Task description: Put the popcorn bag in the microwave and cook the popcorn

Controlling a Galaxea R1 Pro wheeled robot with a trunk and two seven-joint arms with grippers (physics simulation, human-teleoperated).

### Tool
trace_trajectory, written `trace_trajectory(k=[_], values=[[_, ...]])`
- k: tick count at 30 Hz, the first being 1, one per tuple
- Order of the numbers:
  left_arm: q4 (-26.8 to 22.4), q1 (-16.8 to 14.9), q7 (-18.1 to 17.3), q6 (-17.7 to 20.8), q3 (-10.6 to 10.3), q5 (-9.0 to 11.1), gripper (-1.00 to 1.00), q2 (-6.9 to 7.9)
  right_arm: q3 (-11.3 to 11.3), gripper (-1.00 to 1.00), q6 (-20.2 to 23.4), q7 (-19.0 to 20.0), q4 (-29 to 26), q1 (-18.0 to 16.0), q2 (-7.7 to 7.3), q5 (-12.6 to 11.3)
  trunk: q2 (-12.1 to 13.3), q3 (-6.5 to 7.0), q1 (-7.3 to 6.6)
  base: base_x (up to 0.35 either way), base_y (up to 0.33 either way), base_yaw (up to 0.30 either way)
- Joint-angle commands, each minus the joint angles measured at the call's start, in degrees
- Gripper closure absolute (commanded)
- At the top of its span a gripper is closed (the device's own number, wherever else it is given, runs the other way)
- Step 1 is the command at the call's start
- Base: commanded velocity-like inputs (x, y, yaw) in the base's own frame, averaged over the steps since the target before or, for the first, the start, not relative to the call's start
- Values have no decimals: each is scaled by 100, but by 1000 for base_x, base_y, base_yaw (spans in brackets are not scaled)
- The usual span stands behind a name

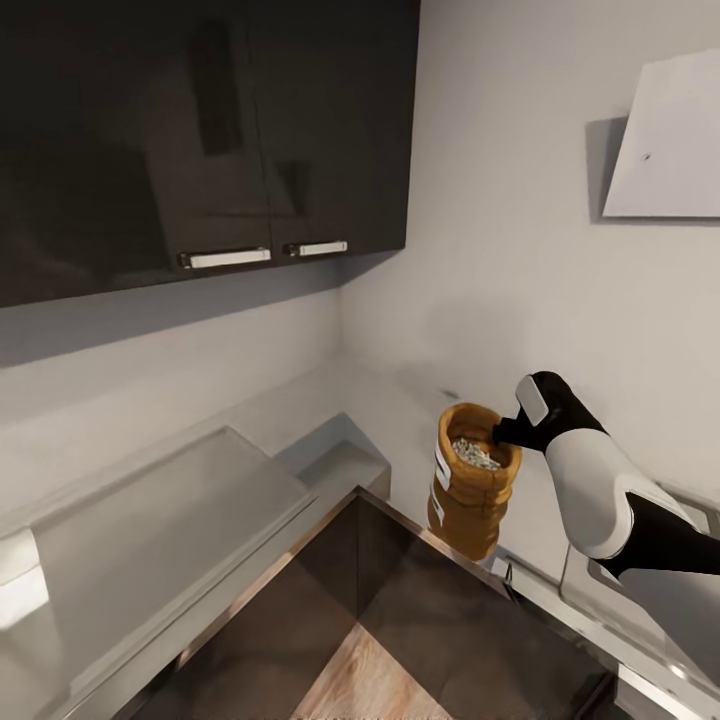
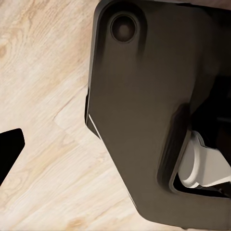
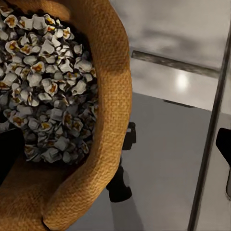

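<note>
- Popcorn bag (image 1: pixel 470 480) — standing at the countertop (image 1: pixel 150 500) corner, popcorn (image 3: pixel 43 82) heaped inside.
- Right gripper (image 1: pixel 503 432) — open around its rolled rim.
- Handling — soft, light cloth, likely to sag; you should keep it upright.

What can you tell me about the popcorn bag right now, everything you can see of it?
The popcorn bag is a tan-brown, burlap-like sack with a thick rolled rim and a white label on its side. It stands open and roughly upright, filled with pale popcorn. The right gripper is open around its rim, the bag resting at the steel countertop edge.
</note>
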Motion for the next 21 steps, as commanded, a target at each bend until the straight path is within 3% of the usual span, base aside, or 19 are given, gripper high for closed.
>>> trace_trajectory(k=[1, 21], values=[[-12, 2, 3, 4, 25, 1, -100, -2, -27, -100, 14, -20, -4, -7, 3, -3, -12, -21, 4, 39, 0, 0], [-12, 2, 3, 4, 29, 1, -100, -2, -36, -100, 15, -20, -2, -7, 3, -3, -12, -205, 4, 2, 0, 0]])
